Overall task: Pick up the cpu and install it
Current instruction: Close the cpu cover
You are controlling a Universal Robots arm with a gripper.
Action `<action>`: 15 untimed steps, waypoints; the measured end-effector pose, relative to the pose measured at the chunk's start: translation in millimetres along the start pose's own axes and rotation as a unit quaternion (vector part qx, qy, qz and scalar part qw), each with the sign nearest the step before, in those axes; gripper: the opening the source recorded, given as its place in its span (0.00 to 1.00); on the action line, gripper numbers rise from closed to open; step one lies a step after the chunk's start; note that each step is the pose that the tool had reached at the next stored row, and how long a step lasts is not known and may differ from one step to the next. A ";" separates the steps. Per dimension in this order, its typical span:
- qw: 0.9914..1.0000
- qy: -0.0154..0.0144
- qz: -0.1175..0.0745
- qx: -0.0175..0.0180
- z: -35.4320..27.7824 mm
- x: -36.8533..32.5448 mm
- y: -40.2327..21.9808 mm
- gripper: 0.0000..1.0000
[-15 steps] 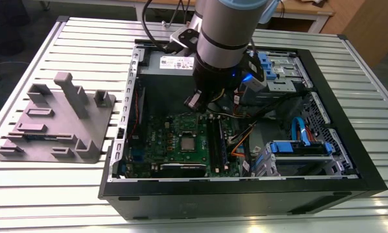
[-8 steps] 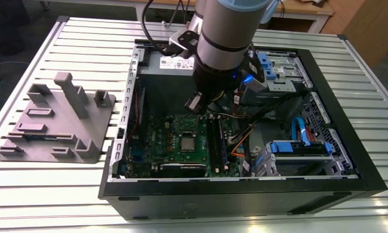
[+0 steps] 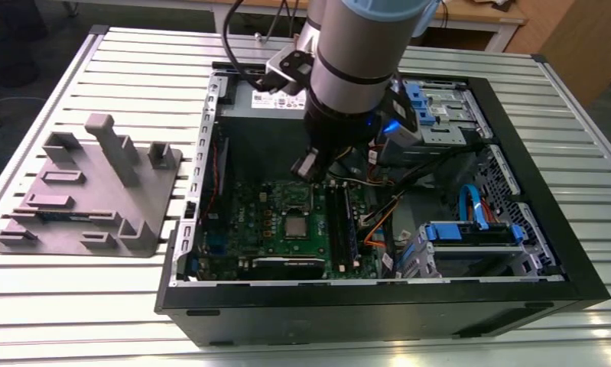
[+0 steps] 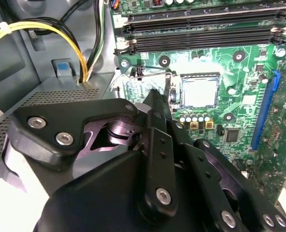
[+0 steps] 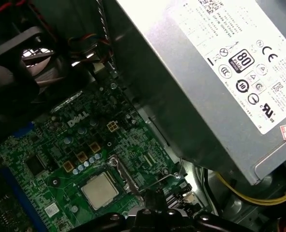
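An open black computer case (image 3: 387,317) is set on the slatted bench (image 3: 70,321). A grey fixture plate (image 3: 91,191) is placed beside it, on the exterior view's left. Inside the case, a green motherboard (image 3: 254,206) is mounted flat, and black memory sticks (image 4: 201,29) are seated in parallel slots. A grey power supply (image 5: 196,82) with a white label is fitted beside the board, with yellow cables (image 4: 46,29) routed next to it. Blue drive caddies (image 3: 469,233) are located at the exterior view's right.

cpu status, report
gripper low over motherboard. cpu sitting in socket, top exposed. nothing between gripper and cpu.
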State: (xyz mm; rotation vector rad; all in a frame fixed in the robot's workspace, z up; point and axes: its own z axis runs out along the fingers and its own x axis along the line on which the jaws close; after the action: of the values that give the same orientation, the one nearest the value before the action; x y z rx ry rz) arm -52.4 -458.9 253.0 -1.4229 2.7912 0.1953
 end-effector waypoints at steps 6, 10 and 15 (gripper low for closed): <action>1.000 0.001 -0.001 0.001 -0.8 6.2 -4.4 0.10; 1.000 0.002 -0.002 0.001 -1.7 11.9 -8.5 0.10; 1.000 0.002 -0.002 0.001 -2.5 18.2 -13.1 0.10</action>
State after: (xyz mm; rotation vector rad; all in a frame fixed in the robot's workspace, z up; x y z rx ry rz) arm -52.5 -481.5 252.9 -1.4295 2.7906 0.1900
